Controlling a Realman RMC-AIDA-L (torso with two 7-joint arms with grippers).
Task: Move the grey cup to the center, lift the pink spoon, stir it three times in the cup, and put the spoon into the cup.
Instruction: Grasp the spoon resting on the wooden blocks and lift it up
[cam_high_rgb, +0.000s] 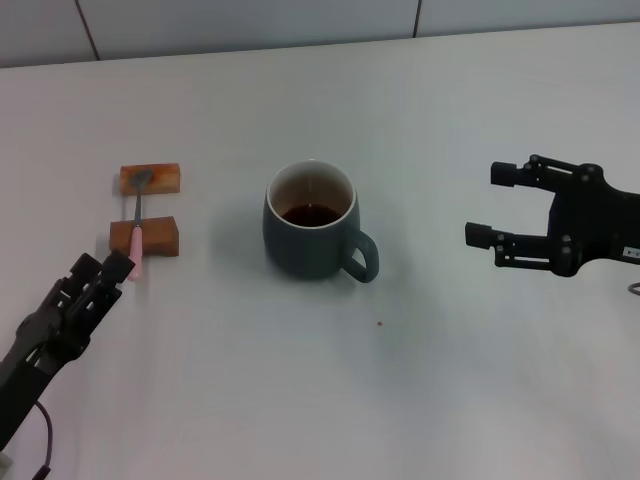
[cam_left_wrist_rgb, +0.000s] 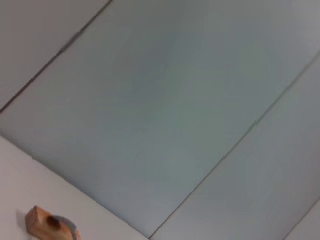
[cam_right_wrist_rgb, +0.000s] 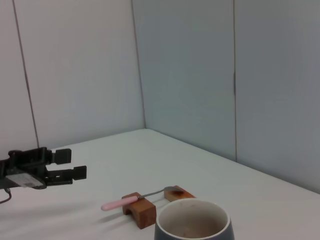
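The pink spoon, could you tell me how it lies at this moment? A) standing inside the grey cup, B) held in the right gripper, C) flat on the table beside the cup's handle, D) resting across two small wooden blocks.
D: the pink spoon bridges the two wooden blocks, its bowl on the far one, well apart from the grey cup; the left gripper is near its pink end, the right gripper holds nothing.
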